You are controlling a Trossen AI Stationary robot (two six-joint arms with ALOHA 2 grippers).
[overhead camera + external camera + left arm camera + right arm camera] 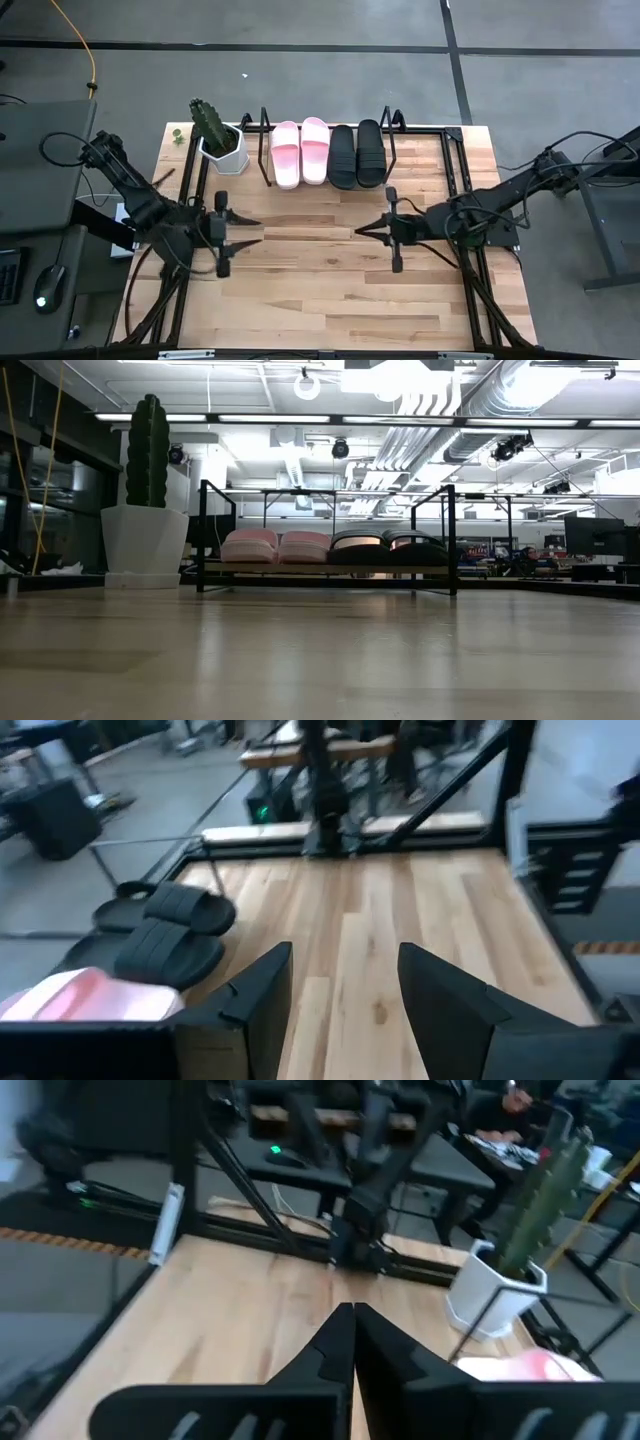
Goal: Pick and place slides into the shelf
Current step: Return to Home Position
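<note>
All the slides sit side by side on the shelf [392, 125] at the table's far edge, soles down on its wooden board. The two pink slides [300, 152] are on the left and the two black slides [357, 153] on the right. The low view shows the pink pair [277, 546] and the black pair [385, 547] inside the wire frame. My left gripper [248, 231] hovers open over the table's middle left, near of the shelf. My right gripper [363, 229] hovers shut over the middle right. The two grippers point at each other.
A white pot with a cactus [222, 145] stands on the table just left of the shelf. Bare wooden tabletop [310, 290] stretches between the grippers and toward the near edge. Black frame rails run along the table's left and right sides.
</note>
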